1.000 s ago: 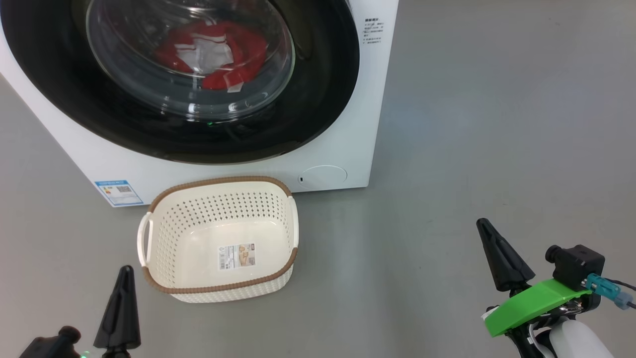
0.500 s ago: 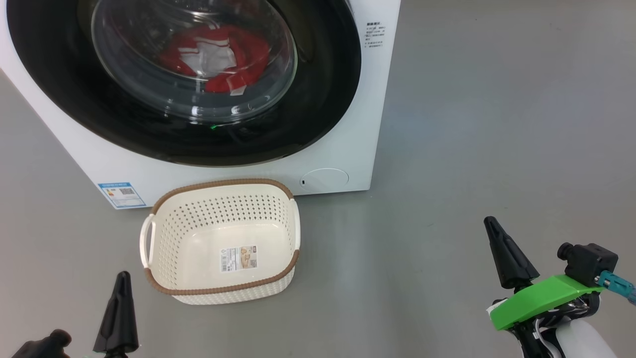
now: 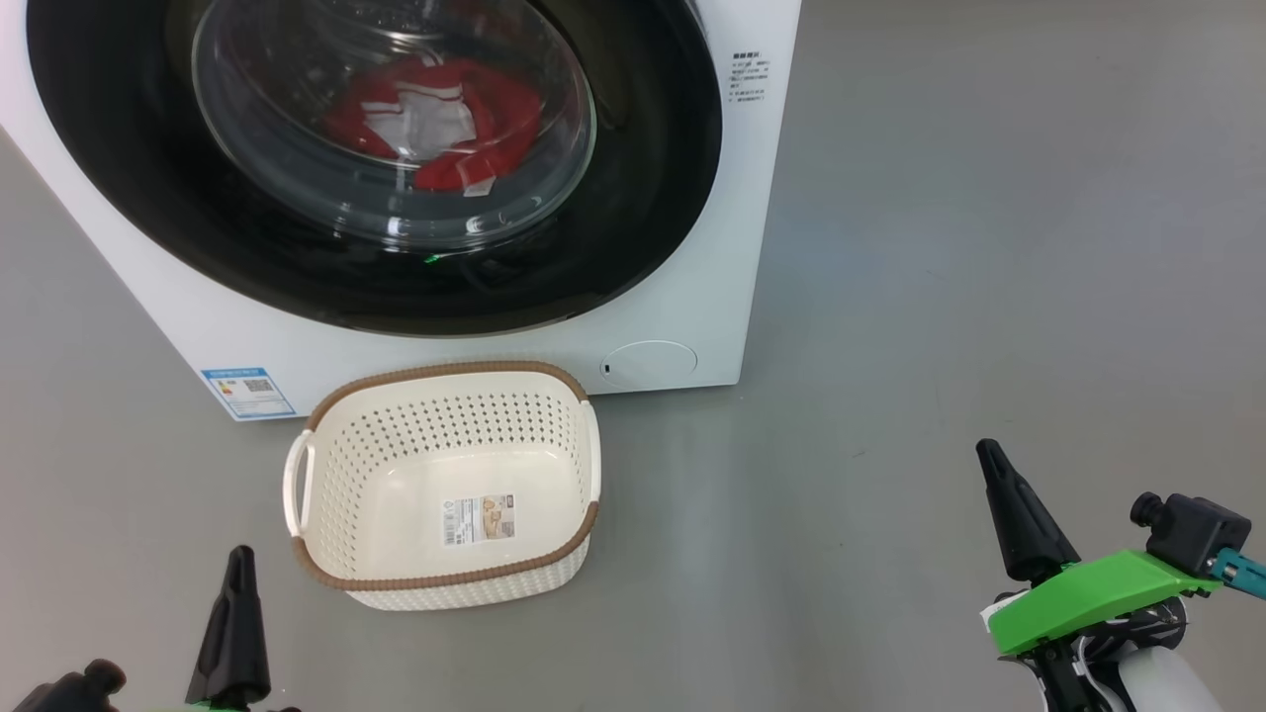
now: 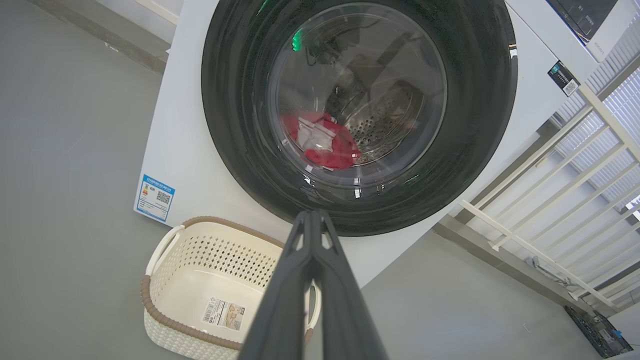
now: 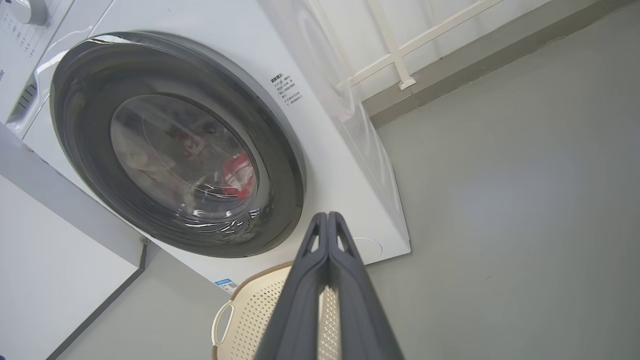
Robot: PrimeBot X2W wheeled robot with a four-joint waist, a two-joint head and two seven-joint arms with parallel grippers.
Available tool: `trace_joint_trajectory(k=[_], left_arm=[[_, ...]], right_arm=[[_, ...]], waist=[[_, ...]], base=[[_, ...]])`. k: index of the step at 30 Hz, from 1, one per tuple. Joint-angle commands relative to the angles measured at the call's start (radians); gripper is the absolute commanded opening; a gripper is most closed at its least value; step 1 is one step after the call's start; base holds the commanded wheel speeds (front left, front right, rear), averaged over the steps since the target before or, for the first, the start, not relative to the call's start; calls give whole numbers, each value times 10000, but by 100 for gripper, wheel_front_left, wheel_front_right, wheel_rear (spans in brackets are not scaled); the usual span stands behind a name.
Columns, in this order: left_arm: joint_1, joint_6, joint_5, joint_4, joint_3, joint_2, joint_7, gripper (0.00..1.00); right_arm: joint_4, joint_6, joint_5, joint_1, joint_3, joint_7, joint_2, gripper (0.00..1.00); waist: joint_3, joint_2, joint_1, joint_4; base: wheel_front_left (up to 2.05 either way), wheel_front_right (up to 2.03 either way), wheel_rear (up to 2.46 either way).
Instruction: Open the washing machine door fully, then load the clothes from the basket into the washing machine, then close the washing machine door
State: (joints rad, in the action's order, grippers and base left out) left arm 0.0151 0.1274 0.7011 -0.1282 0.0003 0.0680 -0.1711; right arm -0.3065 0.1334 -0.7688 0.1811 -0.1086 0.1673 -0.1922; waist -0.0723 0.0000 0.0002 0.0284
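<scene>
Washing machine door [image 3: 396, 282] is seen shut against the washing machine [image 3: 737, 257] at upper left, with the clothes [image 3: 440, 133] visible behind it. The basket [image 3: 445, 372] is set on the floor [image 3: 940, 297] just below. Left gripper [image 3: 238, 556] and right gripper [image 3: 987, 453], at the lower corners, are pressed closed, holding nothing.

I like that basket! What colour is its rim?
The rim is brown with a woven look, on a cream basket. The head view shows it best.
</scene>
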Motion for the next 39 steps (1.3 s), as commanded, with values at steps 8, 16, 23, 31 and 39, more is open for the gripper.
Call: trace_joint_trajectory(k=[8,16,23,31,39], left_arm=[[-426,11,999,66,194,187,242,0],[-498,13,1814,-49,243,183,459,0],[-563,15,2523,-151,289,175,652,0],[-638,17,3326,-268,347,164,876,0],[-713,19,4130,-386,409,150,1104,0]], right_arm=[[318,-9,-939,57,240,-247,43,0],[348,-11,-1677,-21,409,-476,160,0],[374,-12,-2321,-90,560,-678,263,0],[404,-14,-3052,-167,734,-911,384,0],[434,-16,-3783,-244,911,-1146,506,0]], waist=[[63,0,-1,-27],[123,0,-1,-52],[176,0,-1,-73],[237,0,-1,-98],[297,0,-1,-123]], base=[[0,0,0],[0,0,0],[0,0,0],[0,0,0],[0,0,0]])
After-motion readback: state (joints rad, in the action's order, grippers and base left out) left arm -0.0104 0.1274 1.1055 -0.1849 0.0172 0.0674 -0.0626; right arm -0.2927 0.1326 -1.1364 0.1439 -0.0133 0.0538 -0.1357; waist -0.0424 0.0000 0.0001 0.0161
